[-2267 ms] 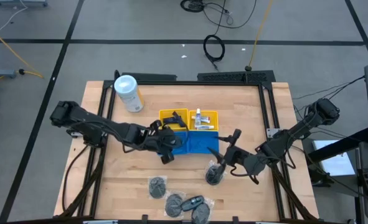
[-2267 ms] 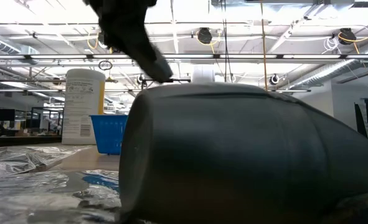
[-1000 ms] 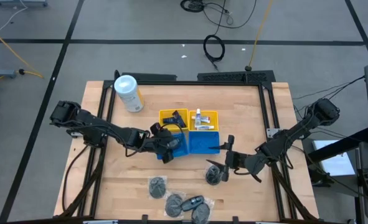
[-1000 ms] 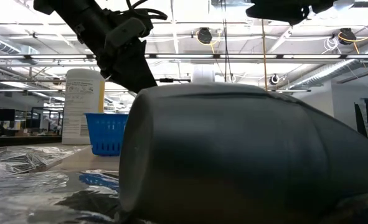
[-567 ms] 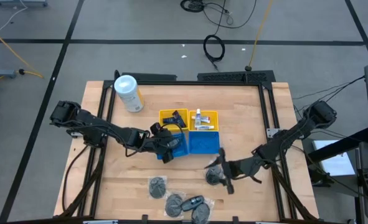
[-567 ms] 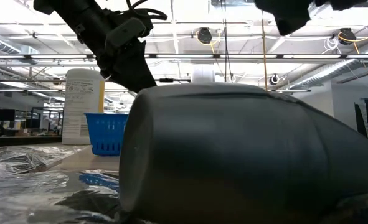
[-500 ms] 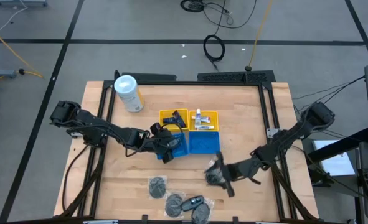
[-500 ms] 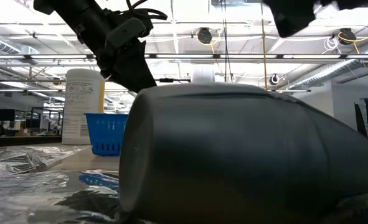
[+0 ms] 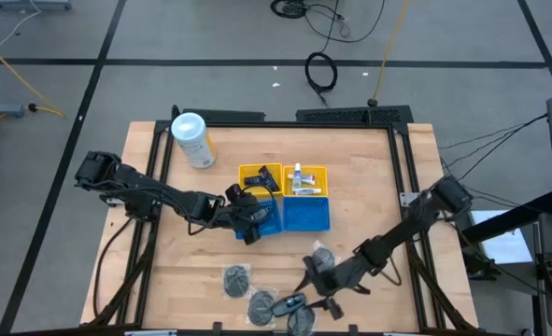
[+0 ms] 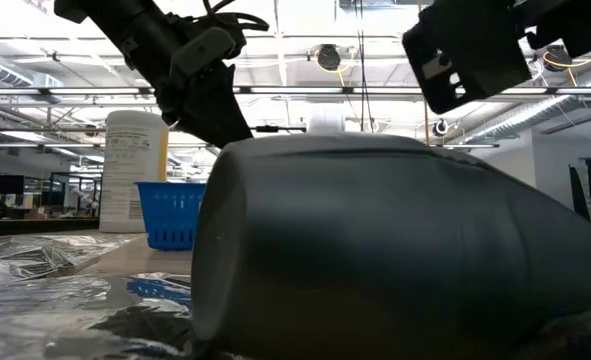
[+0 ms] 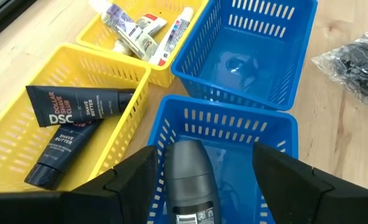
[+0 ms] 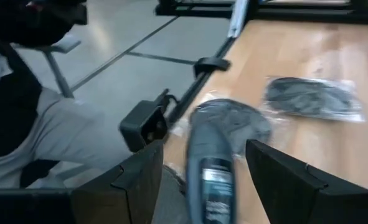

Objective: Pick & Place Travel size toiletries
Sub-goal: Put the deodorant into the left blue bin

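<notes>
Counting two yellow trays (image 11: 124, 93), two blue trays (image 11: 252, 56), two dark tubes (image 11: 71, 109). My left gripper (image 11: 202, 165) hangs spread over a grey stick (image 11: 190, 180) lying in the blue one; my right gripper (image 12: 199, 162), spread too, hovers above another stick (image 12: 208, 168).

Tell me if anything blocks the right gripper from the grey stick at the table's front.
Nothing visible does. The open right gripper faces the grey stick directly, with no item between.

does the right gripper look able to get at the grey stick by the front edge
Probably yes. The right gripper hangs open right beside the grey stick, which lies between its fingers in the wrist view with nothing on top; only wrapped round pieces lie close by.
</notes>
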